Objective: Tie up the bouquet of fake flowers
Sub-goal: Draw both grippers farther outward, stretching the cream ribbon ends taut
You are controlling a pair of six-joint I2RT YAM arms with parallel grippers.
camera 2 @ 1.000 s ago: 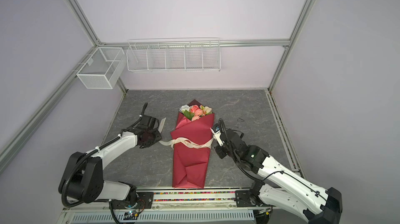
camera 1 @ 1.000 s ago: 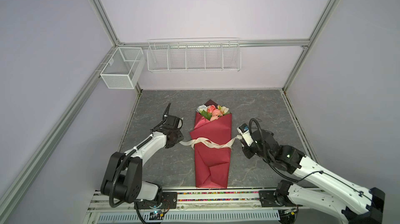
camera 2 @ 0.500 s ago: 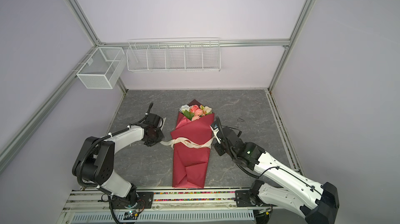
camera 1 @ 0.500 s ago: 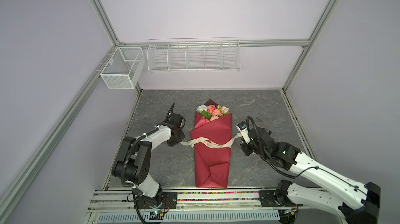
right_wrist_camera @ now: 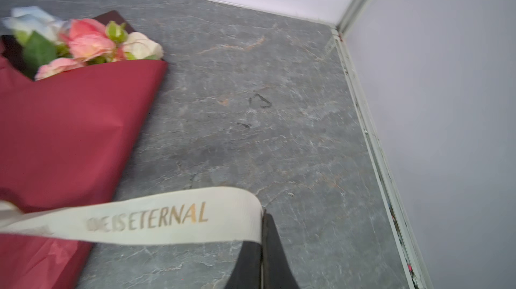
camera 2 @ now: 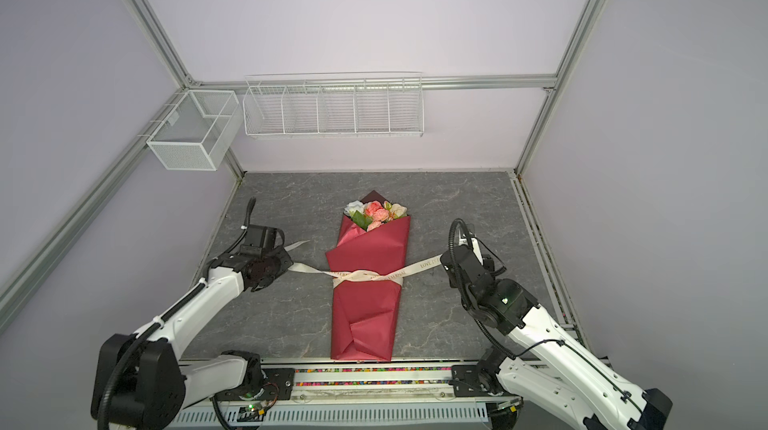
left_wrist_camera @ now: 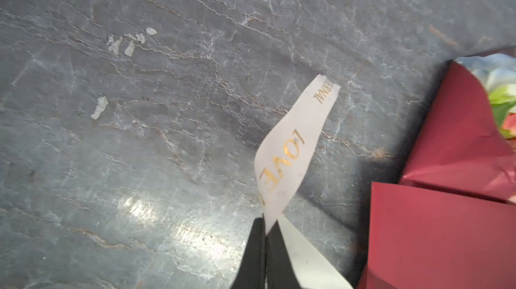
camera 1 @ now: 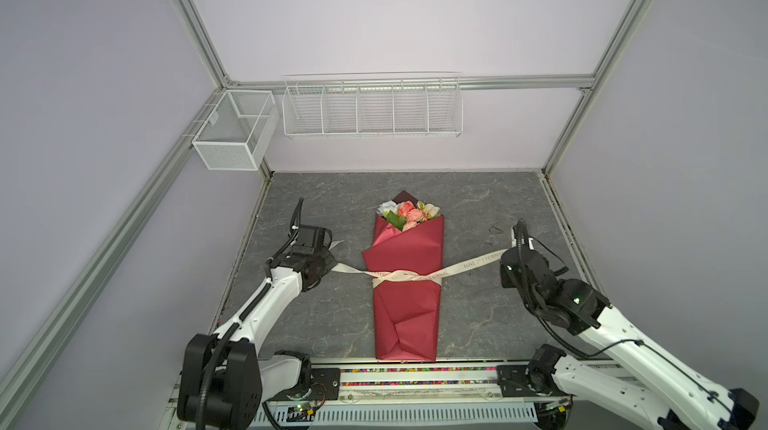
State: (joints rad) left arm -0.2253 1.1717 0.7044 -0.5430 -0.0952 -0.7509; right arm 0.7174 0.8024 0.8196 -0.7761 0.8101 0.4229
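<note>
Across worktop point(camera 1: 332, 324) centre, left pincer point(left_wrist_camera: 265, 227) and right pincer point(right_wrist_camera: 262, 219) clench ribbon point(camera 1: 478, 264) ends; uneven pull may skew the bouquet point(camera 1: 405, 241).

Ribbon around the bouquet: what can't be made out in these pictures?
- Ribbon: knot too small in both top views to judge tightness.
- Left claw and right claw: hidden under their own wrists in both top views.
- Bouquet stems: covered by red paper.
</note>
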